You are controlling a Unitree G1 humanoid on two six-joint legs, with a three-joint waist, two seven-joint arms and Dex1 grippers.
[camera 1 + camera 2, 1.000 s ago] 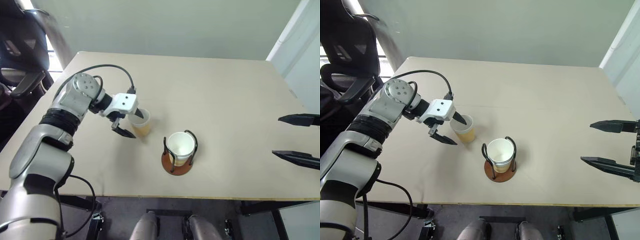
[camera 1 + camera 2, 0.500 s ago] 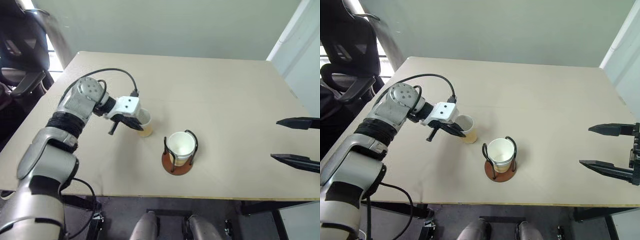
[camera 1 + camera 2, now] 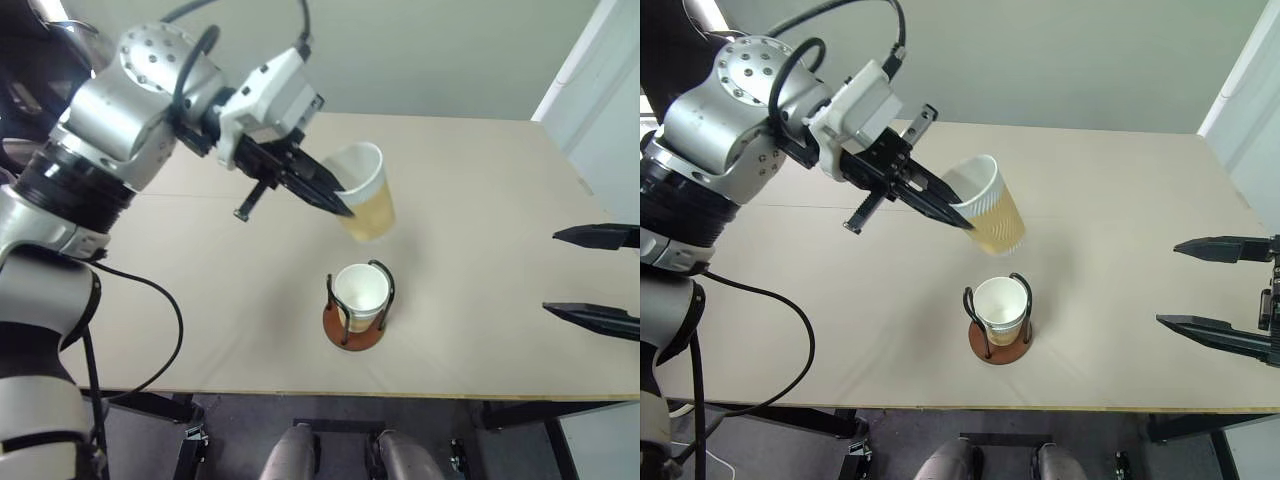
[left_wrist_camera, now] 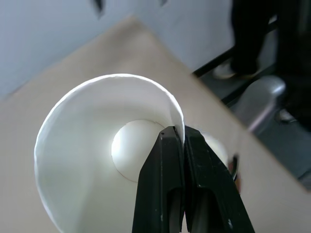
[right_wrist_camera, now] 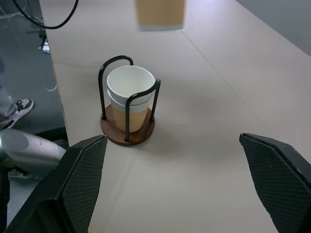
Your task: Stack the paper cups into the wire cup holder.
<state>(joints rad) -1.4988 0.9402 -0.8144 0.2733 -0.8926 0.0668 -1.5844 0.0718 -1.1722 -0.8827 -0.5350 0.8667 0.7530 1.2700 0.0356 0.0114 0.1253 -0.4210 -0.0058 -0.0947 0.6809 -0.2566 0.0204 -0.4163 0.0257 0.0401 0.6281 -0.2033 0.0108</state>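
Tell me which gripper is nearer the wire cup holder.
Left. The left gripper, shut on a paper cup, hangs just above and beyond the wire cup holder. The right gripper waits open, far off at the table's right edge.

The held cup [image 5: 160, 14] is cut off by the right wrist view's edge, only its blurred lower part showing. In the left wrist view the closed left gripper [image 4: 177, 138] hides part of that cup's rim and most of the holder [image 4: 232, 167] behind it, which is blurred. The right gripper [image 3: 598, 278] runs off the eye view's edge, so only its two spread fingers show. How many cups [image 5: 130, 94] sit nested in the holder is hard to tell; two rims show.
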